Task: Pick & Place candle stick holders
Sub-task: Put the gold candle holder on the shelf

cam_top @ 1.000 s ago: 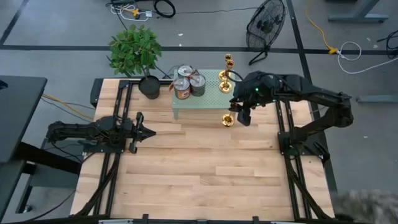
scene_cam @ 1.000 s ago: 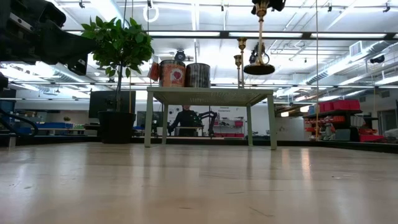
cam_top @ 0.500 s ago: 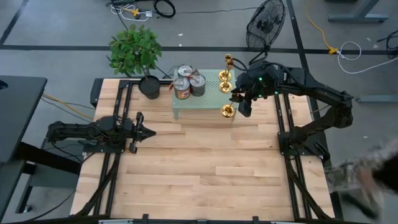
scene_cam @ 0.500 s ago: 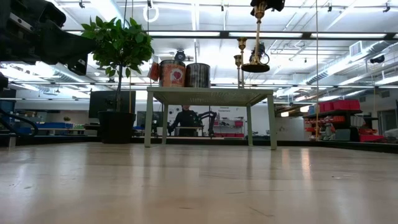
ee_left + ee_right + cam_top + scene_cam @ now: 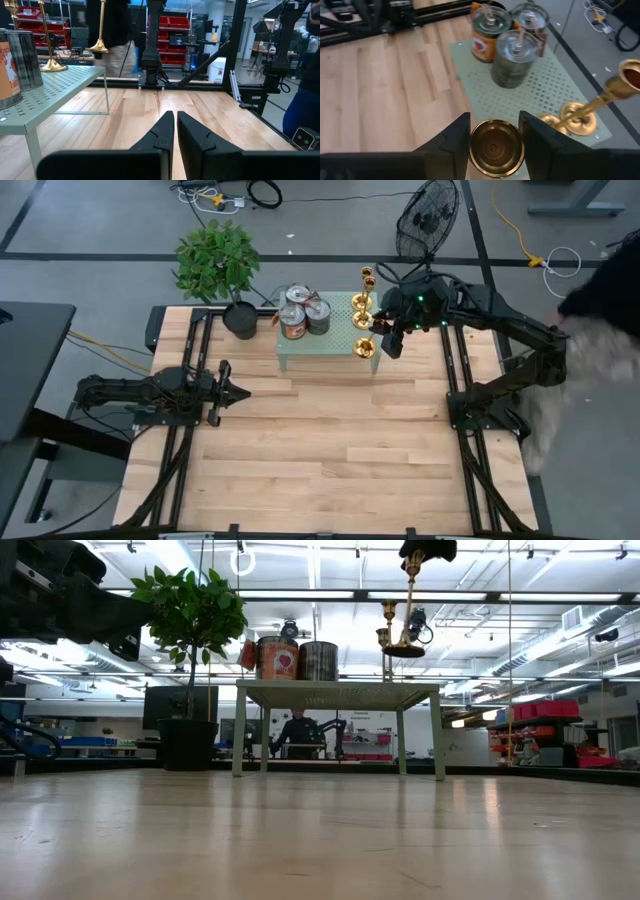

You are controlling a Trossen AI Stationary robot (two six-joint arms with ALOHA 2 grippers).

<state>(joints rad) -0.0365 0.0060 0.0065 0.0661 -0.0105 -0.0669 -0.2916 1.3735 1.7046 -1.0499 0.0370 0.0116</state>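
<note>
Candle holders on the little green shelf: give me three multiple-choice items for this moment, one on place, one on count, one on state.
1. Where is the candle holder that the right gripper carries?
A. Flat on the wooden table
B. In the air over the green shelf's near right corner
C. Beside the potted plant

2. How many tins stand on the shelf?
A. One
B. Three
C. Five

3. How do the left gripper's jaws stand?
A. Shut, holding nothing
B. Wide open
C. Shut on a tin

Answers:
1. B: the low view shows its base clear above the shelf top, and the high view puts it over that corner.
2. B: the right wrist view shows three lids.
3. A: the left wrist view shows the two fingers nearly touching, with nothing between them.
</note>
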